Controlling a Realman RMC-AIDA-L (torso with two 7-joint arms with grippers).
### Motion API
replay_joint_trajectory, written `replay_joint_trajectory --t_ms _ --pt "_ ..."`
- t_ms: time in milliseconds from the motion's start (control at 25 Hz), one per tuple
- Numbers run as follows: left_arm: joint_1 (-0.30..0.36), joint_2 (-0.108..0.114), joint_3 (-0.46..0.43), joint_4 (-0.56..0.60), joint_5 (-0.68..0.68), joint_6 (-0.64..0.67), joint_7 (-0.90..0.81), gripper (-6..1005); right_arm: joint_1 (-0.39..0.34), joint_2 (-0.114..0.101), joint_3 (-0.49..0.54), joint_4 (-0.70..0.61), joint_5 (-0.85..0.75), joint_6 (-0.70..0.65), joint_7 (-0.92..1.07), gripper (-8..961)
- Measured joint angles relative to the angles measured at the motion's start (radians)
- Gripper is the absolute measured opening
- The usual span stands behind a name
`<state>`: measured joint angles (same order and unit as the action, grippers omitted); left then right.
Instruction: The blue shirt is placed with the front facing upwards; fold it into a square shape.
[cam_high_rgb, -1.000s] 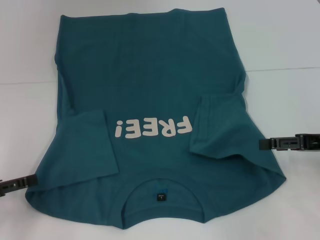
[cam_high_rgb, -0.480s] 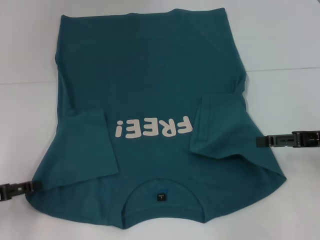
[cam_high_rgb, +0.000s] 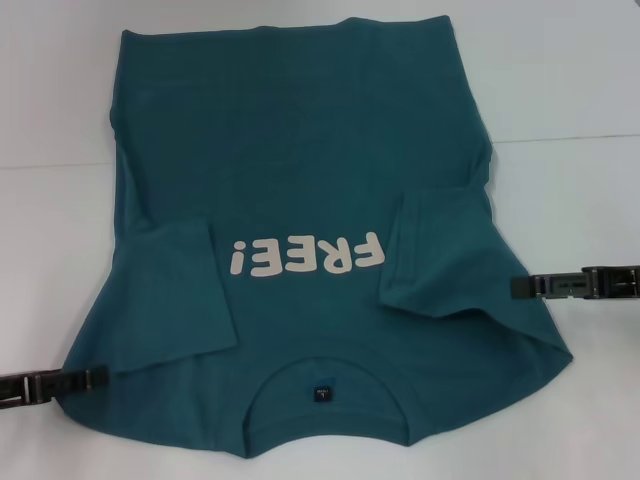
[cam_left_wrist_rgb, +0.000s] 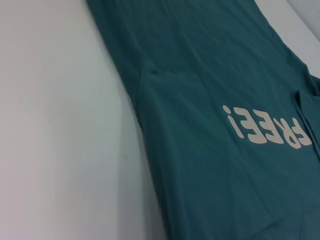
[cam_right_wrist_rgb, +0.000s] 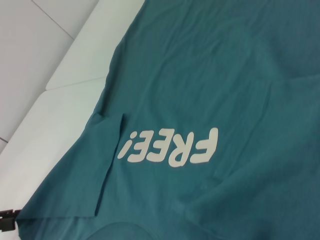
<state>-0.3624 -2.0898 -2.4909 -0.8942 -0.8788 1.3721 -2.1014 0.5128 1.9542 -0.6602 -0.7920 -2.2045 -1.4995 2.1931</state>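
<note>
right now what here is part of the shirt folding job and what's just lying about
Part of the job:
- blue shirt, front up, both sleeves folded inward
- left gripper, at the shirt's near left edge
- right gripper, at its right edge

Just there:
- white table; nothing else in view

The only wording that can be read is the white print "FREE!" (cam_high_rgb: 306, 256) on the chest of the blue shirt (cam_high_rgb: 300, 140). From the head view it reads upside down, sitting just below the middle of the shirt, toward six o'clock from the centre of the cloth. The same word shows in both wrist views. A small dark label (cam_high_rgb: 322, 390) sits inside the neck at six o'clock; its tiny mark is too small to read.
</note>
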Motion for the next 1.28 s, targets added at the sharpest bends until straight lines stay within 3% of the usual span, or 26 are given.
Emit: replay_joint_trajectory --t_ms 120,520,760,1080,1160,1200,1240,1280 --pt "-0.009 0.005 -0.002 0.015 0.001 0.001 0.006 932 0.000 -0.001 0.000 0.009 0.000 0.001 -0.001 934" --pt "-0.044 0.015 0.013 0.069 0.041 -0.039 0.020 545 0.000 -0.005 0.013 0.002 0.004 -0.029 0.009 934" --pt "-0.049 0.007 0.009 0.046 0.062 -0.037 0.013 265 0.001 -0.033 0.022 0.001 0.005 -0.053 0.054 935" --pt "-0.037 -0.001 0.007 0.011 0.063 -0.017 0.013 40 0.000 -0.047 0.039 0.000 0.002 -0.069 0.078 934" --pt "-0.033 -0.003 0.004 -0.015 0.060 0.003 0.012 40 0.004 -0.062 0.036 0.000 -0.002 -0.085 0.097 934" --pt "-0.032 -0.005 0.002 -0.029 0.057 0.017 0.012 39 0.018 -0.093 0.028 0.001 -0.023 -0.109 0.135 934" --pt "-0.032 -0.005 0.001 -0.043 0.055 0.031 0.012 39 0.018 -0.093 0.028 0.001 -0.023 -0.109 0.135 935" --pt "-0.032 -0.006 0.000 -0.055 0.055 0.041 0.012 39 0.029 -0.111 0.023 0.003 -0.044 -0.120 0.159 935"
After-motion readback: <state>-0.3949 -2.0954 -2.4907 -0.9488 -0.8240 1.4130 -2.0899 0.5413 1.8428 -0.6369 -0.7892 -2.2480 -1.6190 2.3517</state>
